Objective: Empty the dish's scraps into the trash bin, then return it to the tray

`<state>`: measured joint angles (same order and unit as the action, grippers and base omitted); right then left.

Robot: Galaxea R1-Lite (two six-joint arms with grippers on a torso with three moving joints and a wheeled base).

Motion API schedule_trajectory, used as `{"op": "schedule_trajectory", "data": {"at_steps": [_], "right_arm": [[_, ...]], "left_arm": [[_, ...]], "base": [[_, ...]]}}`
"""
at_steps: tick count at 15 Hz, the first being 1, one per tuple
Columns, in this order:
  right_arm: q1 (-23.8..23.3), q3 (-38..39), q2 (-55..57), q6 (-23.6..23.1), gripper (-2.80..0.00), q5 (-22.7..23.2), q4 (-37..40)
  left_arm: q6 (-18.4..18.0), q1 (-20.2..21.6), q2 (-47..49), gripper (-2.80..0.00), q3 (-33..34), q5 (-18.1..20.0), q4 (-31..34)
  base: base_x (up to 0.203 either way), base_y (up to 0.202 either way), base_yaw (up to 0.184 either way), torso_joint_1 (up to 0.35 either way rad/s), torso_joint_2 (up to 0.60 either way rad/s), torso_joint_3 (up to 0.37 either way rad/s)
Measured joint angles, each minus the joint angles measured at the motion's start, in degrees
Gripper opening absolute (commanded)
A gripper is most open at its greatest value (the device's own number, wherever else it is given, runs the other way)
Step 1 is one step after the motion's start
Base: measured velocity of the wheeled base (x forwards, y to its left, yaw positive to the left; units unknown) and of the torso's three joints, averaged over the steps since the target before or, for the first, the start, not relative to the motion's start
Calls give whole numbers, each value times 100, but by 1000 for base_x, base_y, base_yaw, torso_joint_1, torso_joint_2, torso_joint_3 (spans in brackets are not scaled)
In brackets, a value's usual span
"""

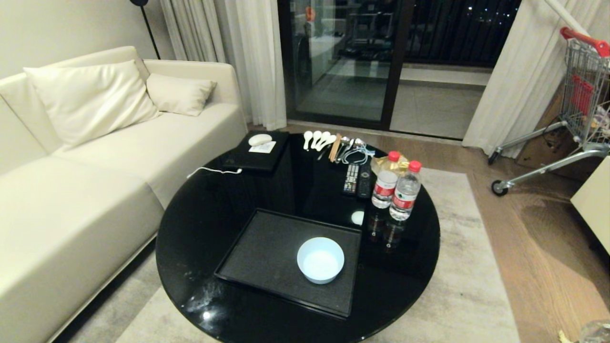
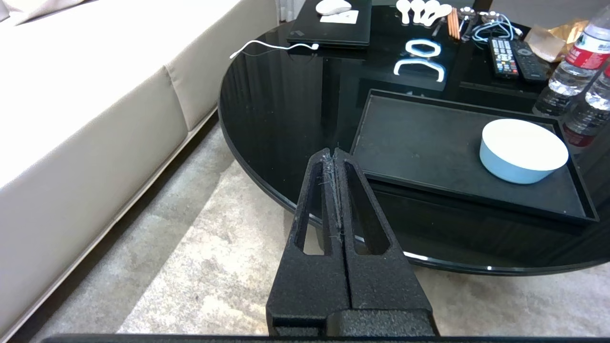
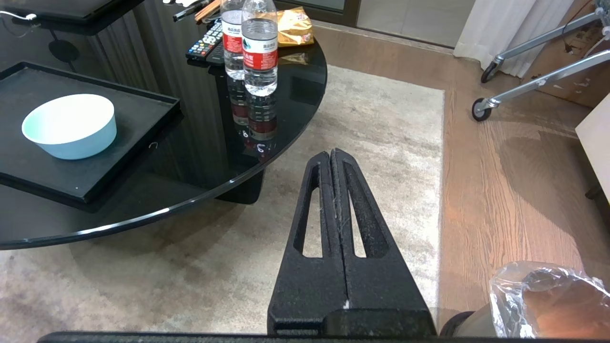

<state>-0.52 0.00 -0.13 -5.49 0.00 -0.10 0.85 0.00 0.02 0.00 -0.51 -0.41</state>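
The pale-blue dish (image 1: 320, 260) stands upright on the right part of the black tray (image 1: 267, 252), on the round black table. It also shows as the dish (image 2: 523, 150) and the dish (image 3: 70, 125) in the wrist views. No scraps show inside it. The trash bin (image 3: 548, 305), lined with a clear bag, stands on the wood floor to the table's right; the bin's bag edge (image 1: 595, 332) peeks in low at the right of the head view. My left gripper (image 2: 334, 151) is shut and empty, short of the table's near edge. My right gripper (image 3: 330, 153) is shut and empty over the rug.
Two water bottles (image 1: 396, 190), remotes (image 1: 357, 180), white spoons (image 1: 318, 139) and a laptop (image 1: 257, 151) sit at the back of the table (image 1: 200, 224). A sofa (image 1: 95, 157) lies to the left, a shopping cart (image 1: 581, 95) at the far right.
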Motion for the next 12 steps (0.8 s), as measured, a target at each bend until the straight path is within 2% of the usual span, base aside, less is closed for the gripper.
{"op": "schedule_trajectory", "data": {"at_steps": [12], "right_arm": [[0,0,2,2,-280,-2,0]], "left_arm": [[3,0,0,-280,0,0,0]], "base": [[0,0,0,0,0,0]]}}
